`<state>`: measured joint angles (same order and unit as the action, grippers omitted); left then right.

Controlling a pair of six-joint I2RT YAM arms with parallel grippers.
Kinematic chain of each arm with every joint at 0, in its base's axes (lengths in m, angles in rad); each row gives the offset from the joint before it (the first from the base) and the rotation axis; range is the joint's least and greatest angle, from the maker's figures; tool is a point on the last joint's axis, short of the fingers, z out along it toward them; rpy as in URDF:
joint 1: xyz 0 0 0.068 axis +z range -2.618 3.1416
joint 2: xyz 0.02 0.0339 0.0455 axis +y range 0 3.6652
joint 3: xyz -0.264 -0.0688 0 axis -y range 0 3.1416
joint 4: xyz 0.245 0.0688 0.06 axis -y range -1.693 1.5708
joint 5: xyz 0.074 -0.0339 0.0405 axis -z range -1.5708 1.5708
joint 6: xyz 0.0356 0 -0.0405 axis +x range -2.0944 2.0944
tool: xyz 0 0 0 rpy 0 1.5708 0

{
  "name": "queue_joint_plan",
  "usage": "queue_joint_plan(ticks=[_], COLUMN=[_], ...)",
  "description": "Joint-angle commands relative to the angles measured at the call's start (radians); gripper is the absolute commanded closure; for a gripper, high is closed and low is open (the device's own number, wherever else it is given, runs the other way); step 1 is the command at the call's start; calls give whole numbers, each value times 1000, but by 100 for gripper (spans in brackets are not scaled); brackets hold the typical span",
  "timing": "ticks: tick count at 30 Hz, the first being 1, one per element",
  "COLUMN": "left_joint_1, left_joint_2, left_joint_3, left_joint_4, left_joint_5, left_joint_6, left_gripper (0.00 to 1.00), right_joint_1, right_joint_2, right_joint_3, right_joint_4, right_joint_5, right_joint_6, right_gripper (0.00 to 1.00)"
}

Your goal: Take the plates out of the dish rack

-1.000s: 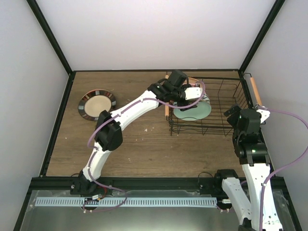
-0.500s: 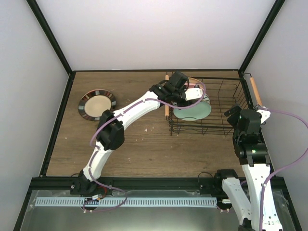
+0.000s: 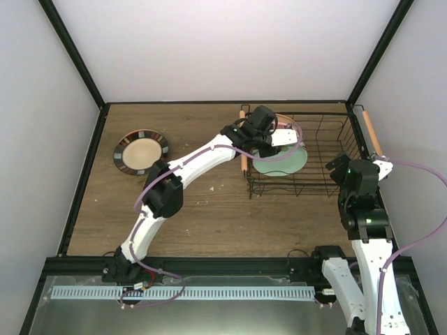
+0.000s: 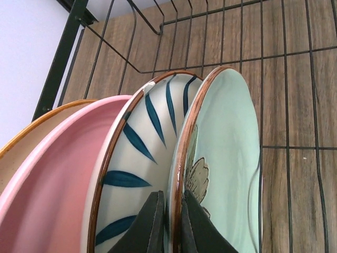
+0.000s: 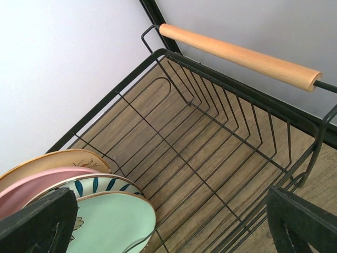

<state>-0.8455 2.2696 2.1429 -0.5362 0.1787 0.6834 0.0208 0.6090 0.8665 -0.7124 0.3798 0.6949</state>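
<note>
The black wire dish rack [image 3: 328, 187] stands at the back right of the table. Several plates lean on edge in its left end: mint green [image 4: 231, 147], white with dark blue stripes [image 4: 142, 142], pink [image 4: 58, 179] and tan [image 4: 21, 153]. My left gripper [image 4: 172, 221] reaches into the rack from the left. It is shut on the mint green plate's brown rim, one finger on each face. My right gripper [image 5: 168, 232] hovers over the rack's right end, open, with nothing between its fingers. A dark-rimmed striped plate [image 3: 142, 151] lies flat on the table at the far left.
The rack's wooden handles run along its left side [image 3: 242, 157] and right side [image 5: 239, 57]. The right part of the rack holds no plates. Black frame posts and pale walls close in the table at the back and both sides.
The left jaws have closed from open onto the mint green plate's rim, and the left arm has shifted slightly right into the rack. The right arm has barely moved.
</note>
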Motion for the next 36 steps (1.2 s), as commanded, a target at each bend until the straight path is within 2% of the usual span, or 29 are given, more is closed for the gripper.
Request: queue_joint_plan(ticks=[1, 9, 17, 21, 30, 36], left_joint_1=[-33, -48, -72, -82, -90, -89], left_joint_2=[-45, -135, -228, -256, -326, -424], left_joint_3=[31, -7, -184, -214, -175, -263], left_joint_4=[6, 65, 173, 188, 217, 354], left_joint_5=[-71, -192, -274, -284, -266, -243], left_joint_6=[-36, 17, 106, 111, 78, 65], left_gripper=[96, 96, 96, 96, 96, 96], right_joint_1=[-4, -3, -4, -4, -4, -4], right_joint_2=[-12, -12, -8, -11, -25, -26], right_joint_3=[22, 6, -6, -8, -20, -27], right_joint_4=[-12, -5, 4, -2, -17, -16], right_joint_5=[31, 18, -2, -4, -9, -16], right_joint_6=[20, 32, 42, 47, 64, 73], right_gripper=[0, 0, 0, 0, 0, 0])
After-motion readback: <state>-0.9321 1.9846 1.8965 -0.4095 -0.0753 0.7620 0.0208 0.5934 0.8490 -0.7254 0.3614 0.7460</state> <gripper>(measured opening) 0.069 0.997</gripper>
